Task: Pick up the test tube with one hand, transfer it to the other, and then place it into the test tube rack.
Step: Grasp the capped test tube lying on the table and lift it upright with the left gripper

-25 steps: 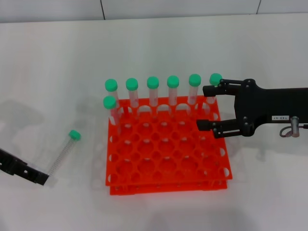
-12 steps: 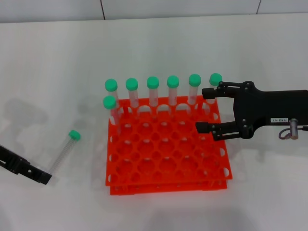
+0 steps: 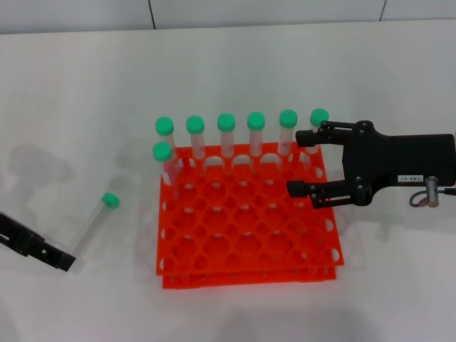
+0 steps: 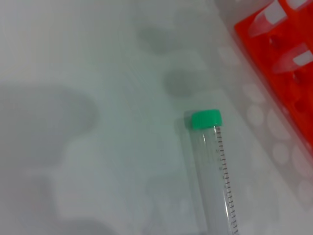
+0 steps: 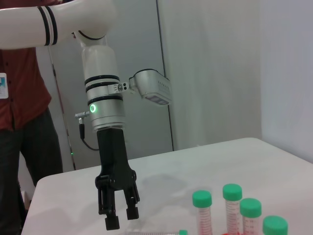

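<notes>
While the test tube (image 3: pixel 95 222) lay flat on the white counter (image 3: pixel 85 107), left of the test tube rack (image 3: pixel 246 221) and well apart from it, the first step, the pick-up, was not yet done. The left gripper (image 5: pixel 117 216) hung just beside the tube's near end, fingers released, grasping nothing; it likely needed to drop and straddle the tube. The right gripper (image 3: pixel 303 162) hovered spread and empty over the rack's far-right corner, among seven capped tubes (image 3: pixel 226 135) that crowded the far holes.

Lab; test tube rack (image 3: pixel 242 221); tubes (image 3: pixel 226 135)
</notes>
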Controlling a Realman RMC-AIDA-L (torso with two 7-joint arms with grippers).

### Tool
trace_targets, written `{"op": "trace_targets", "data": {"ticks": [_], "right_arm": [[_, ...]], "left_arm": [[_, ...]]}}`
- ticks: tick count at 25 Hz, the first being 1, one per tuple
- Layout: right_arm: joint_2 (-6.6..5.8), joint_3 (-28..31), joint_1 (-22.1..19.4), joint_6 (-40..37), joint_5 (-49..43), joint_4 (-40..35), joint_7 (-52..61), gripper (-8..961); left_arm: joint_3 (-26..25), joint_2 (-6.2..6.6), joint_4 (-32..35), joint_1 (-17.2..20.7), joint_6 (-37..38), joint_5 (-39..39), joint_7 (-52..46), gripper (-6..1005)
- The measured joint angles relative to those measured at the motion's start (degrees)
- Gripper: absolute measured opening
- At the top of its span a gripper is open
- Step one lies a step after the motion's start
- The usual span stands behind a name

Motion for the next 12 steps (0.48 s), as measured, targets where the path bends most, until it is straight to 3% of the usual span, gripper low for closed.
{"op": "trace_targets", "data": {"ticks": [12], "right_arm": [[0.00, 0.00, 0.13, 0.01, 0.03, 0.01, -0.03, 838]], "left_arm": [[0.50, -0.66, -0.16, -1.48, -0.40, 0.34, -0.29, 719]]}}
